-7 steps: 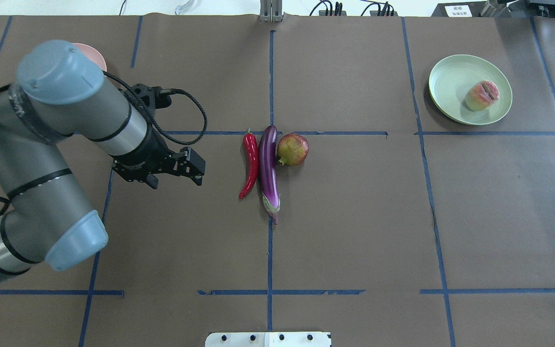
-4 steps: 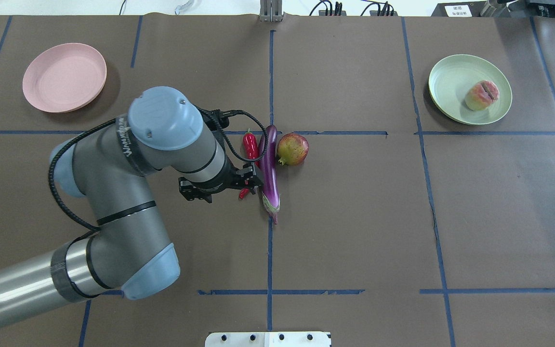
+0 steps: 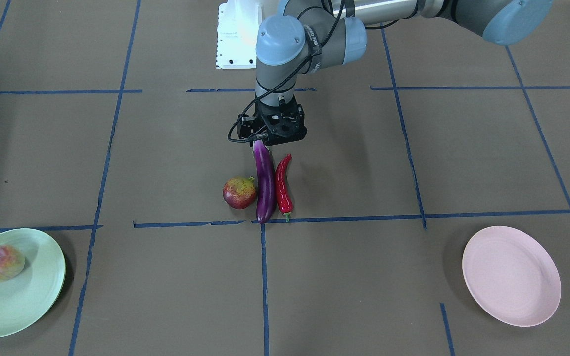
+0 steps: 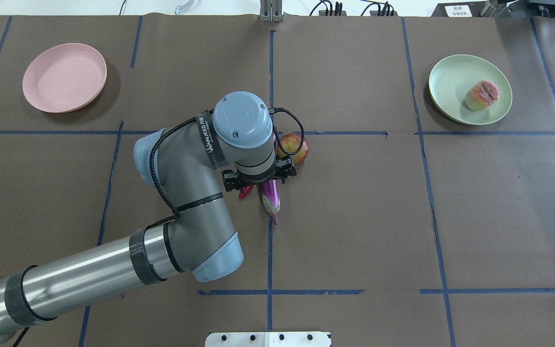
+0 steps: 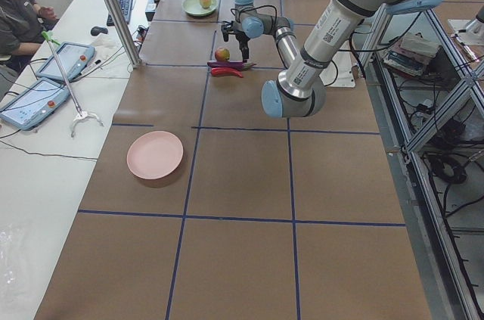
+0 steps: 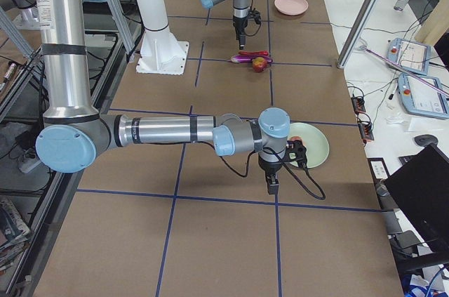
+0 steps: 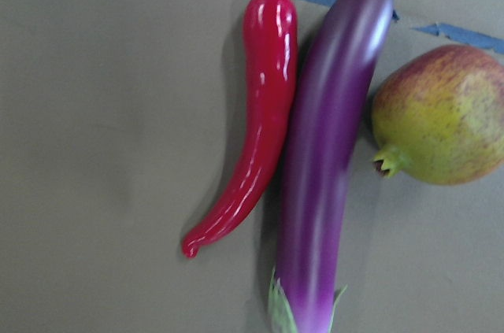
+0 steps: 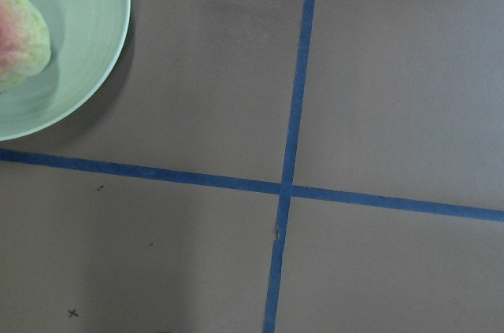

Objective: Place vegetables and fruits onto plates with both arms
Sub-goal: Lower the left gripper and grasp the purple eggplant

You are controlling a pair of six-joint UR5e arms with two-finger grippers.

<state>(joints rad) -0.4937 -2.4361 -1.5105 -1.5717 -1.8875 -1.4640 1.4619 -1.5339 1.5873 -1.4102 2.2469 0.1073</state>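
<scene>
The purple eggplant (image 3: 265,183), the red chili (image 3: 282,185) and the pomegranate (image 3: 239,193) lie side by side at the table's middle. My left gripper (image 3: 271,141) hovers just above the eggplant's cap end, points down and looks open and empty. The left wrist view shows the chili (image 7: 252,136), the eggplant (image 7: 327,160) and the pomegranate (image 7: 441,116) from above, without fingers. The peach (image 4: 482,95) lies on the green plate (image 4: 451,82). The pink plate (image 4: 64,77) has nothing on it. My right gripper (image 6: 271,186) hangs beside the green plate; I cannot tell whether it is open.
Blue tape lines divide the brown table cover. The white base block (image 3: 238,37) stands at the robot's edge. My left forearm (image 4: 89,277) stretches across the near left of the table. An operator (image 5: 23,10) with tablets sits at the side bench.
My left arm has swung right from the table's left part to above the chili and eggplant, uncovering the pink plate. The vegetables and fruits have not moved.
</scene>
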